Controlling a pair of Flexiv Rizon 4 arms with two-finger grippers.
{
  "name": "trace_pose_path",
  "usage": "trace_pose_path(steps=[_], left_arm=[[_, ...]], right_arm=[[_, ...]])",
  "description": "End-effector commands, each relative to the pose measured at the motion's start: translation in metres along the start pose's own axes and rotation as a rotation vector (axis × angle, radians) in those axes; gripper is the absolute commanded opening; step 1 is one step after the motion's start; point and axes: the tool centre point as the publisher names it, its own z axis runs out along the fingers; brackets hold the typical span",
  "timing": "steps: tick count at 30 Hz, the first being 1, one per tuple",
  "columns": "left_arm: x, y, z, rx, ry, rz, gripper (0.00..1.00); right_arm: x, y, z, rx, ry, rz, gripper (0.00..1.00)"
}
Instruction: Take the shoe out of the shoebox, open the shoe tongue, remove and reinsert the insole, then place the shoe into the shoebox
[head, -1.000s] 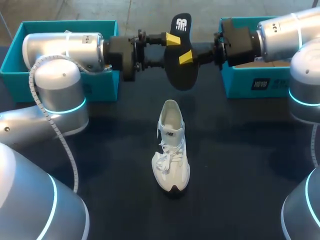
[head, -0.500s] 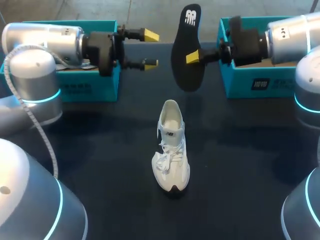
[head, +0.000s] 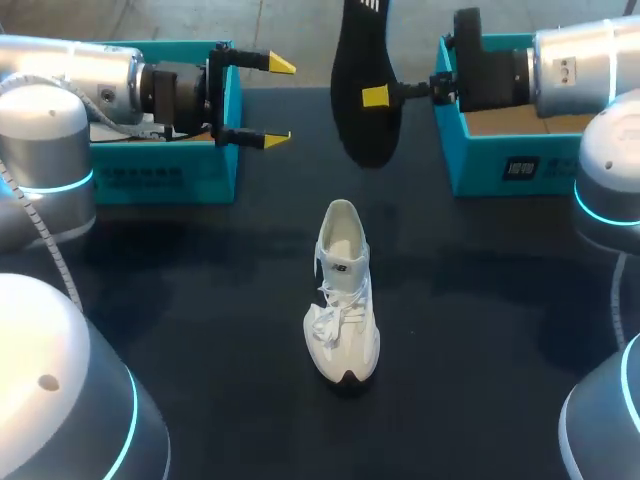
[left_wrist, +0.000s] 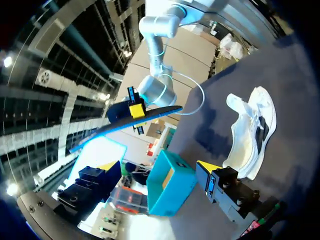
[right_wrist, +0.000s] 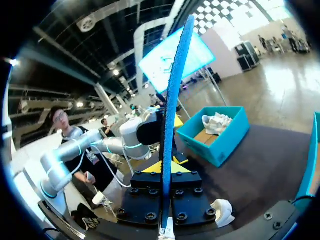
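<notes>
A: Shoe (head: 342, 295) count?
B: Two, white: one upright mid-table (head: 480, 300), toe toward the robot, the other in the left box. One insole (head: 364, 90). Two teal boxes: left box (head: 160, 178), right box (head: 505, 165).
A: Arms?
B: Right gripper (head: 378, 96) pinches the insole, held on edge high between the boxes. Left gripper (head: 277, 101) is level by the left box, fingers spread, holding nothing.

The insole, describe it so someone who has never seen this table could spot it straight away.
Look at the dark table, at its far edge between the two teal shoeboxes. There the right arm's fingers hold the insole in the air beyond the white shoe. It is the only flat black, foot-shaped piece.
</notes>
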Motion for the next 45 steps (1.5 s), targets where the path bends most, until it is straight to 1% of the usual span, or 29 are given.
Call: trace_pose_path(steps=[1, 43, 45], left_arm=[[0.0158, -0.0017, -0.0047, -0.055, -0.01, -0.218, 1.0], [0.0158, -0.0017, -0.0047, -0.055, -0.01, -0.218, 1.0], [0.0195, -0.0055, -0.0027, -0.057, 0.01, -0.25, 1.0]], right_arm=[[0.002, -0.0035, 0.0044, -0.036, 0.074, -0.079, 0.0], [0.002, -0.0035, 0.0044, -0.036, 0.074, -0.079, 0.0], [0.002, -0.0035, 0.0044, -0.036, 0.074, -0.079, 0.0]])
